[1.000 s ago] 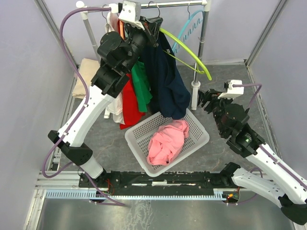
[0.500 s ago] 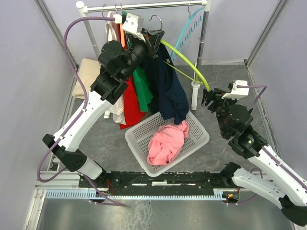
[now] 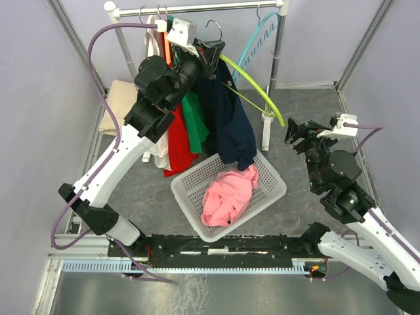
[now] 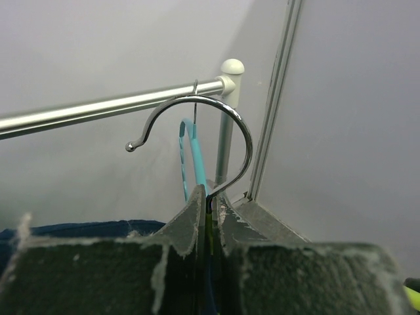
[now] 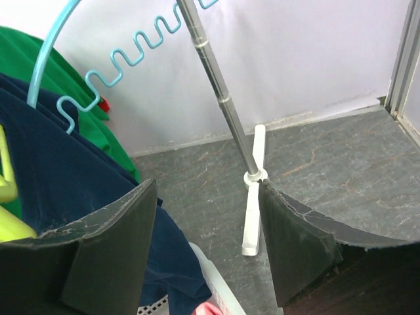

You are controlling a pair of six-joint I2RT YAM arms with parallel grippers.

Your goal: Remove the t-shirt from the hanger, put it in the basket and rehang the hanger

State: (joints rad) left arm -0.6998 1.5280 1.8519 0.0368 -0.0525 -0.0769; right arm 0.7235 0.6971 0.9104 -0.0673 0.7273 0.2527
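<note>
The grey bench (image 3: 308, 111) carries a clothes rail (image 3: 216, 6), whose bar runs across the far side. Its right-hand post (image 5: 216, 85) stands on a white foot.

The left arm reaches up to just below the middle of the rail's bar. The right arm stands off to the right of the rail's post, apart from it.

The navy t-shirt (image 3: 230, 125) hangs below the rail's bar, near its middle. It is bunched at one end of a yellow-green hanger (image 3: 252, 82) and trails down from there. The hanger's other arm juts bare toward the rail's right post.

A white basket (image 3: 272, 190) sits on the bench in front of the rail, under the t-shirt's hem. It holds a crumpled pink garment (image 3: 226, 193).

A red garment (image 3: 177, 144) and a green garment (image 3: 193, 121) hang under the left part of the rail. A blue hanger (image 3: 259, 33) hangs bare near the rail's right end.

The left end effector (image 4: 209, 210) is closed on the neck of the yellow-green hanger's metal hook (image 4: 197, 125). The hook curves up close to the rail's bar, and whether it touches the bar cannot be told.

The right end effector (image 5: 207, 190) is open, empty and pointed toward the rail's right post.
</note>
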